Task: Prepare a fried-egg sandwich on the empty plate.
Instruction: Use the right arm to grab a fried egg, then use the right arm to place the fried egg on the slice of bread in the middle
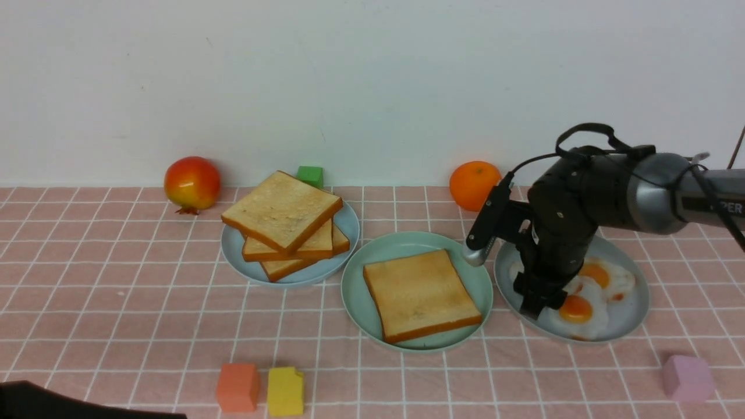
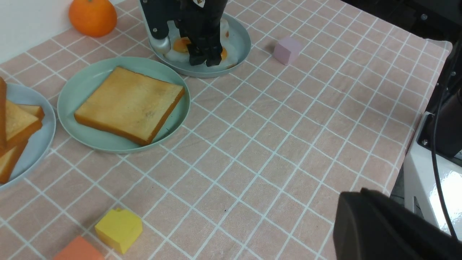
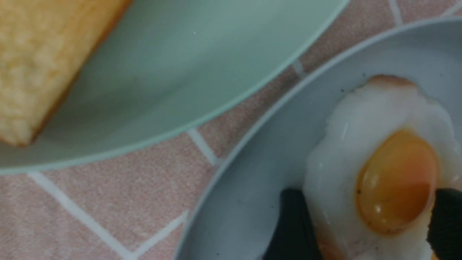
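One toast slice (image 1: pixel 420 294) lies flat on the mint-green plate (image 1: pixel 401 244) at the table's middle. Fried eggs (image 1: pixel 576 308) with orange yolks lie on a pale blue-grey plate (image 1: pixel 634 302) to its right. My right gripper (image 1: pixel 538 302) points down into that plate. In the right wrist view it (image 3: pixel 368 224) stands open, with one fried egg (image 3: pixel 361 144) between its two dark fingers, still lying on the plate (image 3: pixel 260 162). My left gripper (image 2: pixel 348 213) hangs shut over the near table edge, holding nothing.
A pile of toast slices (image 1: pixel 282 224) rests on another pale blue-grey plate (image 1: pixel 349 230) at the left. A pomegranate (image 1: pixel 192 183), green block (image 1: pixel 309 174) and orange (image 1: pixel 474 185) stand by the wall. Orange (image 1: pixel 237 387), yellow (image 1: pixel 285 391) and pink (image 1: pixel 688 378) blocks sit near the front.
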{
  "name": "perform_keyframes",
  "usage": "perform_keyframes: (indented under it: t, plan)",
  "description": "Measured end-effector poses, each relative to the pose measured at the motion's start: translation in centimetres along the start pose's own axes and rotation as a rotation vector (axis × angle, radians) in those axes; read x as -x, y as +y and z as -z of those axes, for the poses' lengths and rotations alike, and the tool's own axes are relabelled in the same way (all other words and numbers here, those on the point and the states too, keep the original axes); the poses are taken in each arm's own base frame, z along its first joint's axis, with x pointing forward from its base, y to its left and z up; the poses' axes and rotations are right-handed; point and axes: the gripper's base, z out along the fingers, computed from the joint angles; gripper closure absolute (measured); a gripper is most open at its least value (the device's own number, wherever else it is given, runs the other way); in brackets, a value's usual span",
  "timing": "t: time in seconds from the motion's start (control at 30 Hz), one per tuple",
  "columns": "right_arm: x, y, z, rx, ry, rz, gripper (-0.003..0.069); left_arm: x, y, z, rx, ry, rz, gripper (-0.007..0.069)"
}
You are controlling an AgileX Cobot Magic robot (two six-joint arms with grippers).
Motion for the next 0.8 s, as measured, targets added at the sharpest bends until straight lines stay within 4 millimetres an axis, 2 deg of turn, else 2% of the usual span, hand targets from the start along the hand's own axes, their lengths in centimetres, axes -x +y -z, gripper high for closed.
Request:
perform_keyframes:
  t: [0.13,0.43,0.53,0.57,0.8]
  plan:
    - [0.1,0.0,-0.1,-0.002,0.001,0.016,0.0265,0.0,0.0,0.0,-0.003,-0.001,0.003,0.0612]
    - [-0.1,-0.2,0.5,-0.01,0.007,0.023,0.0291,0.0,-0.1,0.0,-0.011,-0.003,0.013,0.0612]
    - [-0.6,-0.5,2.2,-0.017,0.018,0.013,0.0524,0.0,-0.1,0.0,-0.011,-0.003,0.013,0.0612]
    - [-0.7,-0.7,3.1,-0.024,0.02,0.007,0.0571,0.0,-0.1,0.0,-0.012,-0.003,0.014,0.0612]
    - [-1.3,-1.0,7.9,-0.038,0.005,-0.029,0.056,0.0,-0.1,0.0,-0.012,-0.003,0.012,0.0612]
